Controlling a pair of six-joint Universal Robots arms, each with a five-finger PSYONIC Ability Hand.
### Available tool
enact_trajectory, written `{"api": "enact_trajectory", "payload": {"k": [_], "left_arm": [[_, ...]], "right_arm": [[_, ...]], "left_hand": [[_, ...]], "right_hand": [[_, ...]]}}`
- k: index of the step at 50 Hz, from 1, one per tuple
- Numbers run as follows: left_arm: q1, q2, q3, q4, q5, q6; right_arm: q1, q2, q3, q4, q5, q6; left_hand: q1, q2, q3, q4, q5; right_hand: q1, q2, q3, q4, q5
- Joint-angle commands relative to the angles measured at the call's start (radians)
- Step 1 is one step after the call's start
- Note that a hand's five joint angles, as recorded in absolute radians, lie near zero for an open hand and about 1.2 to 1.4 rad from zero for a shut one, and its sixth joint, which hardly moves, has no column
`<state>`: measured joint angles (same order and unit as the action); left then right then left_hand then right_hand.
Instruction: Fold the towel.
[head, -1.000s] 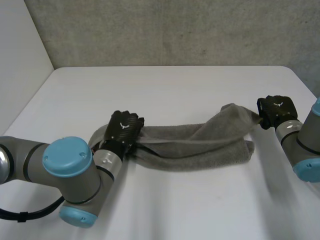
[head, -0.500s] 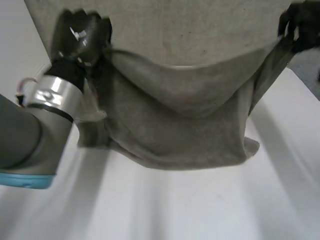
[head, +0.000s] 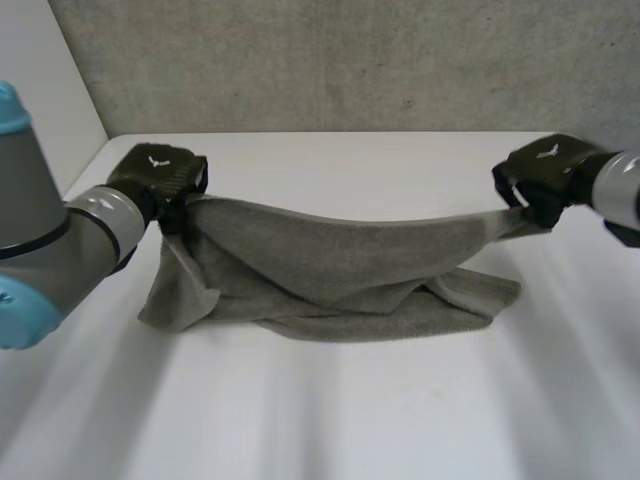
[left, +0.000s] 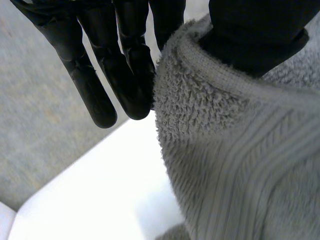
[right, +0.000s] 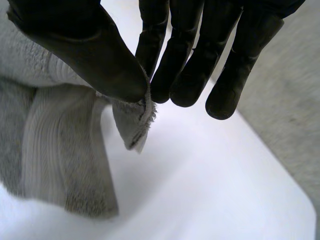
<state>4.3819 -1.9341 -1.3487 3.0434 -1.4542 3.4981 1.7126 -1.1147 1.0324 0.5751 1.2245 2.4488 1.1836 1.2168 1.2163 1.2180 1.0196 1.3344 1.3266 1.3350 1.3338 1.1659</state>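
At 9 o'clock on the table (head: 330, 430), the left hand (head: 160, 176) holds one corner of the towel (head: 340, 265) clear of the surface. Its thumb (left: 255, 35) presses on the thick hem and the nearest finger (left: 135, 70) meets the cloth from the other side, so the corner is clamped. The other fingers hang straight and slightly apart, touching nothing. Below this hand a flap drops toward 7 o'clock and its end lies on the table.

The held edge runs from 9 to 3 o'clock and sags in the middle. The bulk of the cloth lies bunched beneath it toward 6 o'clock, with a loose fold reaching out to 4 o'clock.

At 3 o'clock the right hand (head: 545, 172) pinches the opposite corner. Its thumb (right: 85, 55) closes against the nearest finger (right: 150, 55) with only a small tip of cloth between them. The remaining fingers are straight and close together.

That right pinch looks the weaker one. A harder pull apart or a quick swing could draw the tip out and drop the edge in a heap. The slack middle is a second risk, since laying the towel down this way would likely give a crooked, wrinkled fold. The bunched lower part may also drag on the table and tuck under itself, and the flap at 7 o'clock could get trapped beneath.
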Motion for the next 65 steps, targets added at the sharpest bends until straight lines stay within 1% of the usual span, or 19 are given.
{"api": "enact_trajectory", "payload": {"k": [1,5,7,8,9,10,12,13,14,15,16,21,26,34,41,54,56,58,65], "left_arm": [[0.011,-0.23,0.196,0.009,-0.008,0.133],[0.007,-0.302,0.337,0.044,-0.008,0.168],[0.005,-0.319,0.416,0.103,-0.012,0.168],[0.002,-0.319,0.474,0.185,-0.017,0.164],[-0.002,-0.318,0.509,0.289,-0.023,0.157],[-0.002,-0.318,0.51,0.29,-0.023,0.157],[-0.005,-0.266,0.511,0.533,-0.031,0.142],[-0.005,-0.266,0.511,0.534,-0.031,0.142],[-0.002,-0.216,0.491,0.64,-0.032,0.122],[-0.002,-0.215,0.491,0.641,-0.032,0.122],[0.002,-0.162,0.453,0.702,-0.035,0.102],[0.01,-0.075,0.333,0.693,-0.037,0.038],[0.01,-0.069,0.186,0.624,-0.034,-0.019],[0.011,-0.074,-0.106,0.543,-0.023,-0.022],[0.013,-0.091,-0.334,0.554,-0.021,-0.014],[0.025,-0.146,-0.377,0.578,-0.02,0.137],[0.034,-0.146,-0.379,0.587,-0.021,0.137],[0.051,-0.151,-0.388,0.621,-0.023,0.144],[0.079,-0.17,-0.412,0.719,-0.026,0.145]], "right_arm": [[0.08,0.206,-0.164,-0.024,0.12,-0.062],[0.111,0.274,-0.308,-0.107,0.188,-0.076],[0.137,0.289,-0.424,-0.318,0.239,-0.071],[0.137,0.289,-0.425,-0.319,0.239,-0.071],[0.146,0.277,-0.439,-0.468,0.256,-0.062],[0.147,0.277,-0.439,-0.469,0.256,-0.062],[0.148,0.19,-0.361,-0.797,0.286,-0.047],[0.148,0.19,-0.36,-0.799,0.286,-0.047],[0.15,0.112,-0.289,-0.934,0.291,-0.044],[0.147,0.04,-0.22,-1.025,0.288,-0.045],[0.147,0.039,-0.219,-1.026,0.288,-0.045],[0.144,-0.016,-0.118,-1.003,0.277,-0.042],[0.145,-0.01,-0.005,-0.758,0.224,-0.04],[0.136,-0.004,0.246,-0.613,0.156,-0.039],[0.131,-0.004,0.451,-0.623,0.127,-0.045],[0.105,-0.082,0.67,-0.771,0.122,-0.016],[0.07,-0.106,0.709,-0.82,0.119,0.033],[0.056,-0.109,0.719,-0.842,0.118,0.062],[0.039,-0.114,0.718,-0.863,0.115,0.139]], "left_hand": [[0.213,0.179,0.18,0.178,0.202],[0.213,0.179,0.18,0.178,0.202],[0.213,0.179,0.18,0.178,0.202],[0.213,0.179,0.18,0.178,0.202],[0.213,0.179,0.18,0.178,0.202],[0.213,0.179,0.18,0.178,0.202],[0.213,0.179,0.18,0.178,0.202],[0.213,0.179,0.18,0.178,0.202],[0.213,0.179,0.18,0.178,0.202],[0.213,0.179,0.18,0.178,0.202],[0.213,0.179,0.18,0.178,0.202],[0.213,0.179,0.18,0.178,0.202],[0.213,0.179,0.18,0.178,0.202],[0.213,0.179,0.18,0.178,0.202],[0.213,0.179,0.18,0.178,0.202],[0.213,0.179,0.18,0.178,0.202],[0.175,0.142,0.142,0.14,0.164],[-0.161,-0.195,-0.194,-0.196,-0.172],[-0.301,-0.334,-0.333,-0.335,-0.311]], "right_hand": [[0.062,0.07,0.061,0.062,0.056],[0.062,0.07,0.061,0.062,0.056],[0.062,0.07,0.061,0.062,0.056],[0.062,0.07,0.061,0.062,0.056],[0.062,0.07,0.061,0.062,0.056],[0.062,0.07,0.061,0.062,0.056],[0.062,0.07,0.061,0.062,0.056],[0.062,0.07,0.061,0.062,0.056],[0.062,0.07,0.061,0.062,0.056],[0.062,0.07,0.061,0.062,0.056],[0.062,0.07,0.061,0.062,0.056],[0.062,0.07,0.061,0.062,0.056],[0.062,0.07,0.061,0.062,0.056],[0.062,0.07,0.061,0.062,0.056],[0.062,0.07,0.061,0.062,0.056],[0.062,0.07,0.061,0.062,0.056],[0.062,0.07,0.061,0.062,0.056],[0.062,0.07,0.061,0.062,0.056],[0.062,0.07,0.061,0.062,0.056]]}}
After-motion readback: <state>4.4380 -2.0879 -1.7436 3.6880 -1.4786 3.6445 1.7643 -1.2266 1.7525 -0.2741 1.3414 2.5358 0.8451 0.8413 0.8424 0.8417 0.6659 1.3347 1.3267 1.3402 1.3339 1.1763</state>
